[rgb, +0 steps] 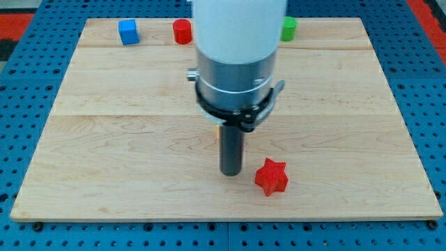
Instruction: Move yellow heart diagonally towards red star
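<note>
So my tip (pixel 231 173) is sitting on the wooden board (pixel 125 153) a bit below the middle of the frame, just left of the red star (pixel 271 176), close but with a small gap. It's a plain rod, nothing held. The yellow heart I honestly can't make out; there's only a thin yellowish-orange sliver (pixel 217 132) poking out at the rod's left edge, the rest is hidden behind my arm. Along the top edge: blue cube (pixel 127 32) at upper left, red cylinder (pixel 182 31) next to it, and a green block (pixel 288 28) peeking out at upper right.
</note>
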